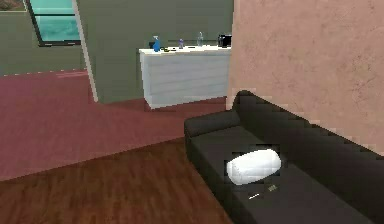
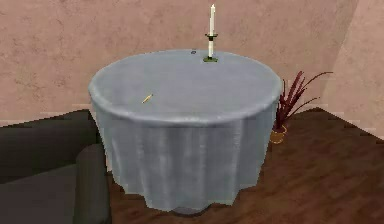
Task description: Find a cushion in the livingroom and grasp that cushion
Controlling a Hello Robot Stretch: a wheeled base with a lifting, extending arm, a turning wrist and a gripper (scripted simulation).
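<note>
Lying on the seat of a dark sofa, forward view's lower right: one white cushion, bolster-shaped, with a small thin item just beside it. Beyond: a white cabinet with a blue bottle on top. Arm side view: round clothed table, candle. Gripper's state: cannot be told.

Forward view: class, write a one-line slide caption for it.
White bolster-shaped cushion lying on a black sofa beside a pink wall, white dresser beyond.
</note>
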